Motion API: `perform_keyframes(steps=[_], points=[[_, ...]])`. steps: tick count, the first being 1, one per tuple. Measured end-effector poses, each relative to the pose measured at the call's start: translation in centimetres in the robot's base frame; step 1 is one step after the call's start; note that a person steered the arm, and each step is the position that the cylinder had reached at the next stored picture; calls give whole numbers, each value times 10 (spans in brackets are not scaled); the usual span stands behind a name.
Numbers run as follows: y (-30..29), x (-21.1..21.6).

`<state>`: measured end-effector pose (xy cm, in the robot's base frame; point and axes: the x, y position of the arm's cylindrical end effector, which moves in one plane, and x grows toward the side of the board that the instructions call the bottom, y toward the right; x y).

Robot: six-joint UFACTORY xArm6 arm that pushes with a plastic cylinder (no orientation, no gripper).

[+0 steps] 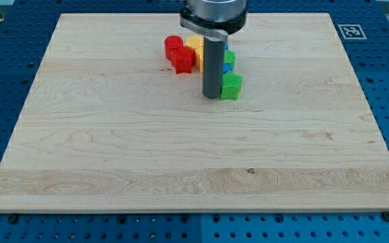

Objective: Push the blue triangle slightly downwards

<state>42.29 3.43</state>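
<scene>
My tip [212, 96] stands on the wooden board [113, 148] near the view's top centre, touching the left side of a green block [232, 86]. The rod hides part of a cluster of blocks behind it. A small piece of a blue block [227, 68] shows just right of the rod, above the green block; its shape cannot be made out. Another green block [230, 57] peeks out above it. Left of the rod are a yellow block [196, 47], a red round block [173, 45] and a red block [182, 59].
The board lies on a blue perforated table [383, 40]. A black and white marker tag [350, 31] sits off the board's top right corner. The arm's grey body [213, 12] hangs over the cluster at the view's top.
</scene>
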Motion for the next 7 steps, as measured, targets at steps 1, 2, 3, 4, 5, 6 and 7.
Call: perform_keyframes(steps=[1, 2, 3, 4, 5, 6, 7], points=[[24, 0], [34, 0], [16, 3], [-22, 4], [-38, -26], [-38, -66], [-24, -72]])
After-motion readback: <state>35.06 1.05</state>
